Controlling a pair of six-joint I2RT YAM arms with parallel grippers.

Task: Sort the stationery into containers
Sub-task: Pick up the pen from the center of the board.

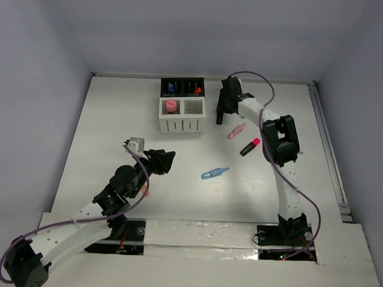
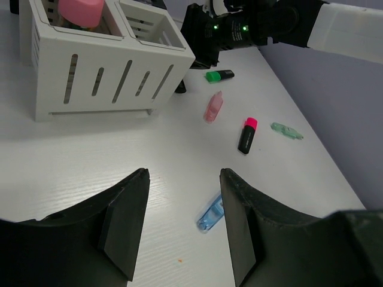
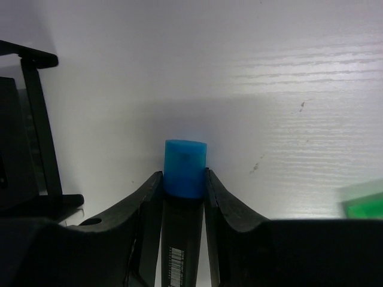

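Holding a pink-capped item (image 1: 171,106), the front-left white cup (image 1: 172,116)

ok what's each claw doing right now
left claw: open, holding nothing
right claw: shut on the blue-capped highlighter

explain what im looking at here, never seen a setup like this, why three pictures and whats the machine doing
Two robot arms are bolted at the near edge of a white table. One picture looks down from above; the other two come from cameras on each arm's wrist. At the back stands a block of four small cups, two white and two black. Loose on the table lie a pink pen, a blue pen and a pink-capped highlighter. The right gripper is closed on a blue-capped highlighter beside the cups. The left gripper hangs open and holds nothing.
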